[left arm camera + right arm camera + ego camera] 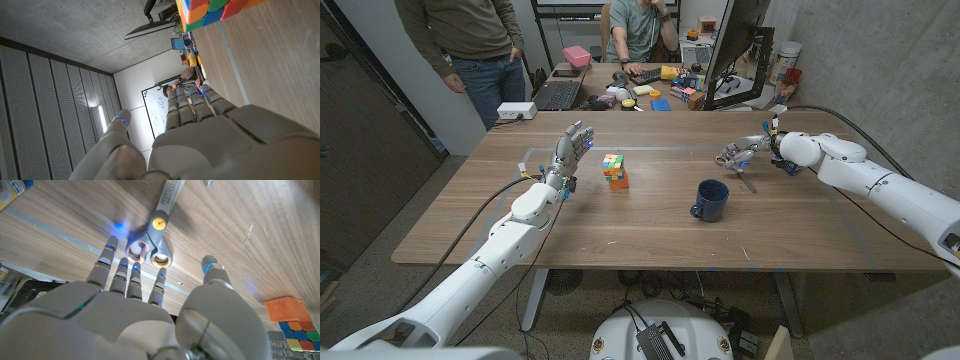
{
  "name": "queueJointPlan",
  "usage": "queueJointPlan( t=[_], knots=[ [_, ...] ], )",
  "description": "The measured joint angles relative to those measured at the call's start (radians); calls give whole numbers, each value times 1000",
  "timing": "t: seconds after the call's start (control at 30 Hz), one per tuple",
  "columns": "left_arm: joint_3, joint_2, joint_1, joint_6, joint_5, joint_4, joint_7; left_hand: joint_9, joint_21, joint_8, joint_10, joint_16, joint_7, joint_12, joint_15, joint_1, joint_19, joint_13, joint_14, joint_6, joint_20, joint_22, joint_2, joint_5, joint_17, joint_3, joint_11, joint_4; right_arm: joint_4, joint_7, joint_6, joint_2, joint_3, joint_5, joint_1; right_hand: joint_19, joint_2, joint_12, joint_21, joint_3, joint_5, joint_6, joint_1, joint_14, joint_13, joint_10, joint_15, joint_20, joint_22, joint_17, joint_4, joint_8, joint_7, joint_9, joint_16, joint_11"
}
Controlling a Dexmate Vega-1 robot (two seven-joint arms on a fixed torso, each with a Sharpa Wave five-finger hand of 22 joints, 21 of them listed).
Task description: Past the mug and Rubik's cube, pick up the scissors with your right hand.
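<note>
Lying flat, scissors [159, 227] handles toward spread fingers [131, 275] of right hand [738, 153].

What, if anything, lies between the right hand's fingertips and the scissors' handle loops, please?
Nothing lies between them. In the right wrist view the right hand has its fingertips right at the handle loops of the scissors, with only bare wooden table between.

Wood-grain table [650, 225], glossy mug [711, 200]
</note>
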Motion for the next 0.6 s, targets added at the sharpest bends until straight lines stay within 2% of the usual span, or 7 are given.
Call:
queueJointPlan(
  t=[0.6],
  knots=[
    [-1,6,-3,23,7,-10,12,0,0,0,0,0,0,0,0,0,4,0,0,0,4,0,0,3,5,0,0,0,71,-8,17,16,-19,18,24,0,0,0,-10,-7,7,11,0,9,-5,5,-9,0,0,0,1,0,-11,0,0,-5]
  ],
)
